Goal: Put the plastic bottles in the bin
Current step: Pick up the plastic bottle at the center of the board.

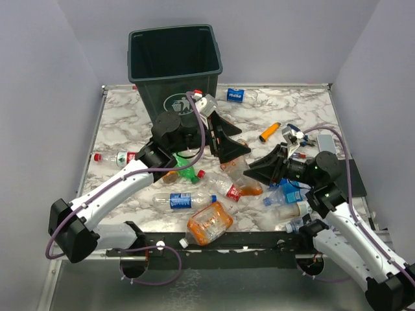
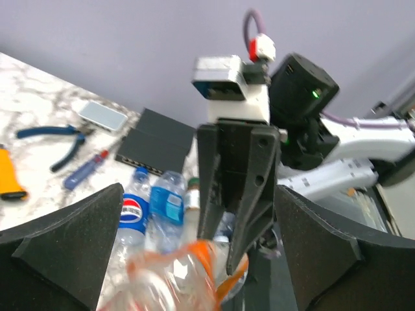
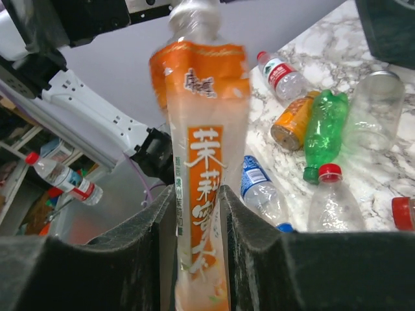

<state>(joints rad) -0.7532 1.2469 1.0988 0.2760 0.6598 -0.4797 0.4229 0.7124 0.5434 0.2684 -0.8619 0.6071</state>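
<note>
Light: bright, even, from overhead.
Shadows: soft, faint on the white-grey marbled tabletop [image 1: 130, 123].
Blur: orange-labelled clear plastic bottle [image 2: 170, 278] smeared in left wrist view, softer in right.

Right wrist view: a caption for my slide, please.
Right gripper clamps an orange-labelled bottle; a green bottle lies on the marble table.

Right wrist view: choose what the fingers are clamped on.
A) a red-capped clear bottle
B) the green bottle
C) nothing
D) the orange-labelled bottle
D: the right gripper has its dark fingers pressed against both sides of the orange-labelled bottle, which runs up between them.
</note>
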